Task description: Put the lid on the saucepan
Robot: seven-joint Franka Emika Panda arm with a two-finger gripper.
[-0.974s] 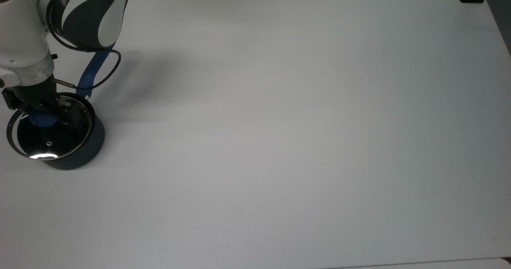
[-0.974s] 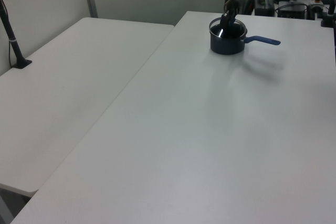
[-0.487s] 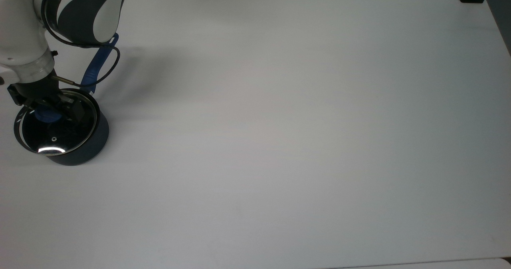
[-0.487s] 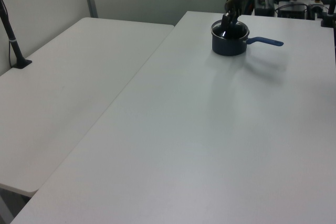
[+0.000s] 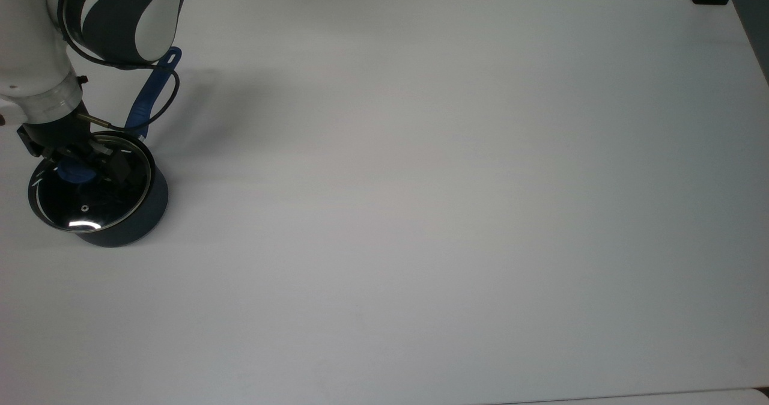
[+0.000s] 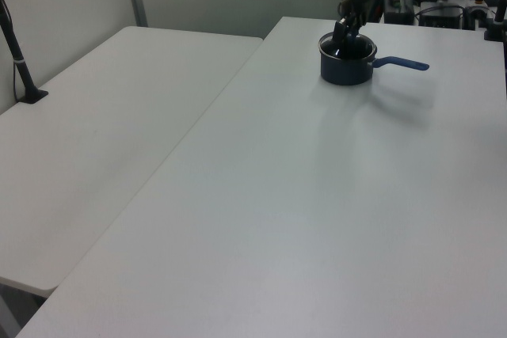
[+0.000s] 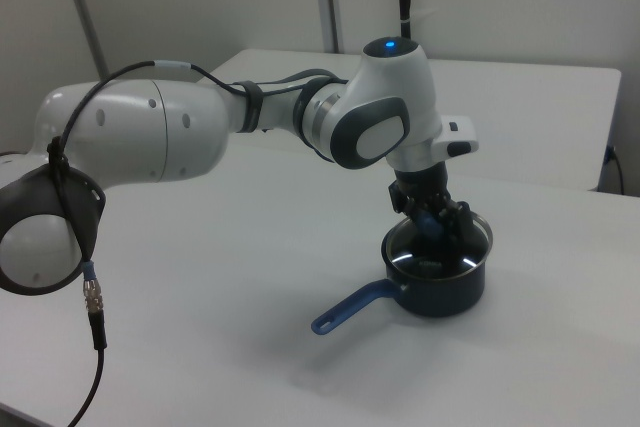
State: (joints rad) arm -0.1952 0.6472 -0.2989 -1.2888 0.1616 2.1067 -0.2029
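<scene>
Lid (image 5: pixel 90 197) on saucepan (image 5: pixel 147 216), unlabelled

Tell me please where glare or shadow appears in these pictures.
Top view: a bright glare crescent on the lid near its lower rim, and a soft arm shadow on the table right of the saucepan. Left view: a faint shadow beside the pan.

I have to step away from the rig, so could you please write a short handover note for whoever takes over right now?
Gripper: shut on the lid's blue knob.
Lid: sits over the mouth of the saucepan, near the top view's left edge of the table; whether it is fully seated cannot be told.
Saucepan handle: free.
Done: lid brought onto the pan.
Left: let go and lift away.
</scene>
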